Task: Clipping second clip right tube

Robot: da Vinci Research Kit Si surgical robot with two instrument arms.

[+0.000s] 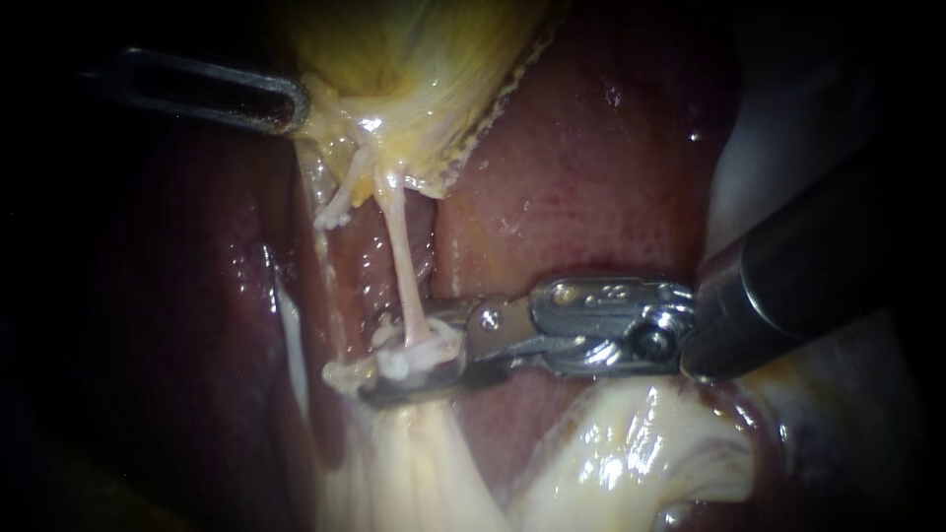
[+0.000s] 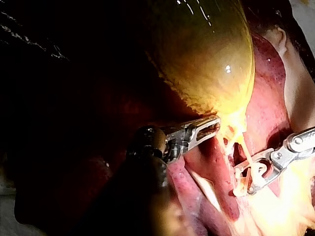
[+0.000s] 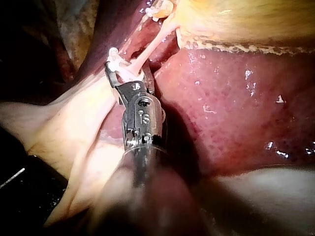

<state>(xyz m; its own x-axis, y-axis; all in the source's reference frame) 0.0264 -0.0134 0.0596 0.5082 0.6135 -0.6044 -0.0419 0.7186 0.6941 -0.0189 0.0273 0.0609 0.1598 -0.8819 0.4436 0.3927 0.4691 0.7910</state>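
Note:
The yellow gallbladder (image 1: 414,79) hangs at the top over the dark red liver (image 1: 591,177). My left instrument (image 1: 291,106) has its jaws shut on the gallbladder's lower edge, also seen in the left wrist view (image 2: 209,128). A thin pale right tube (image 1: 402,256) runs down from the gallbladder. My right instrument (image 1: 419,355) reaches in from the right. Its jaws stand apart around the tube's lower end, with a white clip (image 1: 397,365) between them. The right wrist view shows the same jaws (image 3: 129,71) astride the tube (image 3: 147,51).
A thinner whitish left tube (image 1: 340,197) lies left of the right tube. Pale fatty tissue (image 1: 611,453) spreads under the right instrument's jaws. Wet liver (image 3: 236,108) lies beside its shaft.

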